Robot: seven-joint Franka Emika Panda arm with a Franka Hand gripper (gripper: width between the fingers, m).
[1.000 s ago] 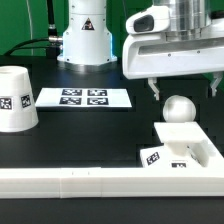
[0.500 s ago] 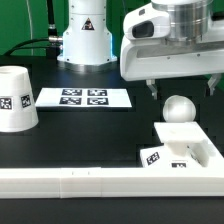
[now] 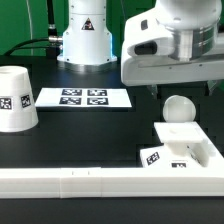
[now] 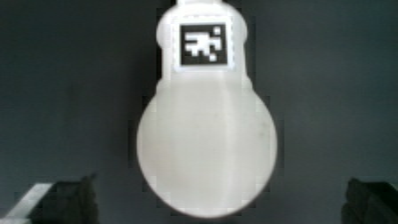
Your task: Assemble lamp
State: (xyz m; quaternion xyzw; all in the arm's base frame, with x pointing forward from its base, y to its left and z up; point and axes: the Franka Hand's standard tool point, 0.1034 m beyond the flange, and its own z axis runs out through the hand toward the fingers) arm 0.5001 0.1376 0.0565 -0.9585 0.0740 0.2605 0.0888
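The shade [image 3: 15, 97] stands on the table [image 3: 60, 135] at the exterior view's left. Next lies the marker board [image 3: 83, 98]. At the right, the claw [image 3: 181, 90] hangs over the round bulb [image 3: 178, 108], its fingers [image 4: 63, 197] wide apart and holding nothing. The bulb sits right by the square base [image 3: 188, 145].

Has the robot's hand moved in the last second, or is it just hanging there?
Yes. The gripper has turned while keeping its height and place; the bulb stayed put.
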